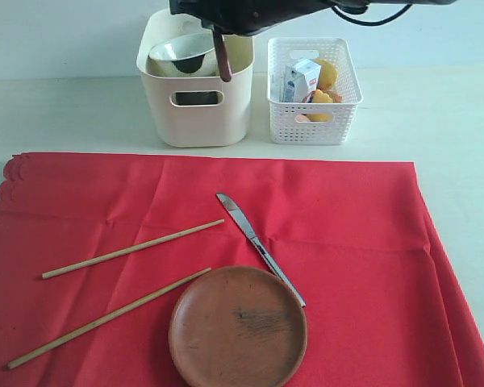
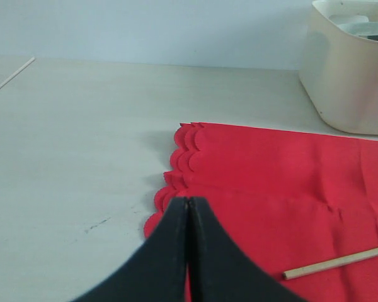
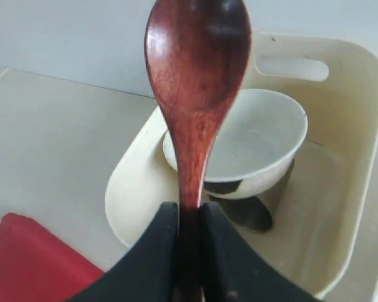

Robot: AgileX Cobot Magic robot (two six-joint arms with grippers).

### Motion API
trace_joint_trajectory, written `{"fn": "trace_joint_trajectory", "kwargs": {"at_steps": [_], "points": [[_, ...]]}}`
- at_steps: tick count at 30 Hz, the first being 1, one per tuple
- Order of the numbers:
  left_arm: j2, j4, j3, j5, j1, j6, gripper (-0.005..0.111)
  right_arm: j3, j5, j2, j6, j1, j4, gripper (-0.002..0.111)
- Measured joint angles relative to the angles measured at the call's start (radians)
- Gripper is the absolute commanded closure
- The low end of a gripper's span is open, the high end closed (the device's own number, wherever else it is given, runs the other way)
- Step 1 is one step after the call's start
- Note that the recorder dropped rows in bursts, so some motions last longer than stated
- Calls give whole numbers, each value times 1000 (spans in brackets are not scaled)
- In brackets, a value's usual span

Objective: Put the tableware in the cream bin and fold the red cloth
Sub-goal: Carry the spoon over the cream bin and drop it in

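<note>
The red cloth (image 1: pixel 355 234) lies spread on the table (image 1: pixel 81 113). At its scalloped left edge the left gripper (image 2: pixel 188 202) has its jaws pressed together, empty. On the cloth lie two wooden chopsticks (image 1: pixel 133 250), a round brown plate (image 1: pixel 238 326) and a metal knife (image 1: pixel 258 242). Behind it, the cream bin (image 1: pixel 198 121) holds a pale bowl (image 1: pixel 181 50). Above the bin, the right gripper (image 3: pixel 189 211) pinches a dark wooden spoon (image 3: pixel 198 82). A white lattice basket (image 1: pixel 315 121) stands just to the right.

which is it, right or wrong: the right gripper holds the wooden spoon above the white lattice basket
Wrong in one respect: the right gripper holds the wooden spoon above the cream bin, not the basket. The right wrist view shows the bin with the bowl beneath the spoon.
</note>
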Motion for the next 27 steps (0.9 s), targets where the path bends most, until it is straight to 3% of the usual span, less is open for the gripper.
{"fn": "trace_joint_trajectory", "kwargs": {"at_steps": [10,17,22,27], "points": [[0,0,0,0,0,0,107,-243,-53,169,4,-14,0,108],[0,0,0,0,0,0,107,-277,-94,218,37,-32,-6,106],[0,0,0,0,0,0,107,-278,-106,221,41,-32,-33,94],[0,0,0,0,0,0,107,-278,-108,221,41,-32,-40,71]]}}
